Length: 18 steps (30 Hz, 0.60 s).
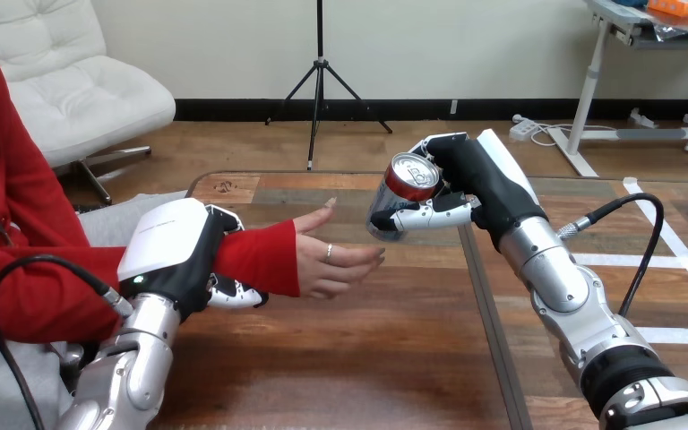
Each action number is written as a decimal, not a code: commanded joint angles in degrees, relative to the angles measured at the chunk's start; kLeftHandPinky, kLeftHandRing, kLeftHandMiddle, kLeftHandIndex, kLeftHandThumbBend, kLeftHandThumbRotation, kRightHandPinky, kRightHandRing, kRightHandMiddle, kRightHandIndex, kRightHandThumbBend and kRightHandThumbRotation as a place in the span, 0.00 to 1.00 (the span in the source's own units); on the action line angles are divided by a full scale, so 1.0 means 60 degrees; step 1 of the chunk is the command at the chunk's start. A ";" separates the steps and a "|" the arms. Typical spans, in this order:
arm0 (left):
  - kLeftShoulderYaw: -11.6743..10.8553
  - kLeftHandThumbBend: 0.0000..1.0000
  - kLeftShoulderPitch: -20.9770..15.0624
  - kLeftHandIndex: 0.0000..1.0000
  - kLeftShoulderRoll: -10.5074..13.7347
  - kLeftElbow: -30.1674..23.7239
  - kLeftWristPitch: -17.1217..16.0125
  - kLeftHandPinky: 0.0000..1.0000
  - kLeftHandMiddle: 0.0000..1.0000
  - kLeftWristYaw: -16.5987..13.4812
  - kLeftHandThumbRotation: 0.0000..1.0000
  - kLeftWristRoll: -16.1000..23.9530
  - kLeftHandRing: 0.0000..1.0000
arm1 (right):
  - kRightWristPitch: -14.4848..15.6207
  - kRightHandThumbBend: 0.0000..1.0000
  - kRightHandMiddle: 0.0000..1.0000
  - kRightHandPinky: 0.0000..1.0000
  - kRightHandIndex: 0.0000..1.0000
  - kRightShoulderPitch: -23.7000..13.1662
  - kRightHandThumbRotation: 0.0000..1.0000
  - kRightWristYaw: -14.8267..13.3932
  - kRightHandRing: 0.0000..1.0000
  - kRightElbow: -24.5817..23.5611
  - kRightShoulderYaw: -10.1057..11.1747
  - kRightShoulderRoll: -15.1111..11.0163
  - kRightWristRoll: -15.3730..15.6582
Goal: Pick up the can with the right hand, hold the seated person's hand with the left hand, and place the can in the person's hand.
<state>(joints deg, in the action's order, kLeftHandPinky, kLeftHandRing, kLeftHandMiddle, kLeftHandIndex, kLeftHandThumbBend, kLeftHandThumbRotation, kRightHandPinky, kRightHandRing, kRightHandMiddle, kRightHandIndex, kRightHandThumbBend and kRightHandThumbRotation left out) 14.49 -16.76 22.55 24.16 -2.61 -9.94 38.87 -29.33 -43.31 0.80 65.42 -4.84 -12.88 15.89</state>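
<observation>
View: head view, looking down across a wooden counter [358, 358].
Right hand [477, 179]: raised above the counter at centre right, its arm reaching in from the lower right.
Right fingers [430, 215]: curled round the can's side, holding it.
Can [401, 195]: red and silver, in the air, tilted so that its top faces the camera. It is just right of the person's fingertips and slightly higher, and I see no contact with them.
Person's hand [333, 255]: held out from the left over the counter, open, palm turned sideways, with nothing in it.
Left hand [172, 246]: laid over the person's wrist, on the red sleeve [255, 255].
Left fingers [233, 293]: curled under the sleeve, so the wrist looks gripped.
Step in hand: the can is lifted and the wrist is held, so this looks like the delivery, carrying the can to the open palm.
Next move calls for: bringing the can leftward and down to the palm, steadying the wrist meanwhile, and loosening the right fingers only once the person's hand bears the can.
</observation>
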 commanded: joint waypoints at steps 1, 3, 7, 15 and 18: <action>-0.0234 0.67 -0.2715 0.37 -0.0652 -0.1922 -0.0610 0.16 0.34 -0.0357 0.00 -0.0237 0.24 | -0.0419 0.80 0.40 0.27 0.43 -0.1758 0.00 -0.0081 0.32 -0.1249 -0.0063 0.0250 -0.0086; -0.0238 0.67 -0.2783 0.37 -0.0694 -0.1918 -0.0615 0.16 0.34 -0.0358 0.00 -0.0248 0.24 | -0.0418 0.80 0.40 0.27 0.43 -0.1754 0.00 -0.0080 0.32 -0.1240 -0.0073 0.0272 -0.0086; -0.0245 0.66 -0.2851 0.37 -0.0740 -0.1966 -0.0574 0.16 0.34 -0.0310 0.00 -0.0252 0.24 | -0.0436 0.80 0.41 0.28 0.43 -0.1740 0.00 -0.0076 0.33 -0.1239 -0.0089 0.0299 -0.0091; -0.0246 0.64 -0.3048 0.37 -0.0835 -0.2040 -0.0538 0.17 0.34 -0.0213 0.00 -0.0270 0.24 | -0.0417 0.81 0.41 0.28 0.43 -0.1714 0.00 -0.0069 0.33 -0.1220 -0.0203 0.0353 -0.0072; -0.0246 0.64 -0.3120 0.37 -0.0880 -0.2060 -0.0512 0.16 0.34 -0.0173 0.00 -0.0278 0.24 | -0.0458 0.81 0.40 0.28 0.43 -0.1706 0.00 -0.0084 0.33 -0.1192 -0.0252 0.0374 -0.0065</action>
<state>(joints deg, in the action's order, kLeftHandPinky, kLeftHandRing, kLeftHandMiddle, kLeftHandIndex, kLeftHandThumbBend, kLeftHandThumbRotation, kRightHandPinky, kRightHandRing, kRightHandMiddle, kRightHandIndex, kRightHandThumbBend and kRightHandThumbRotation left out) 14.49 -17.20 21.63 24.16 -2.58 -9.40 38.88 -29.33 -43.31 0.80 65.42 -6.11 -12.64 15.89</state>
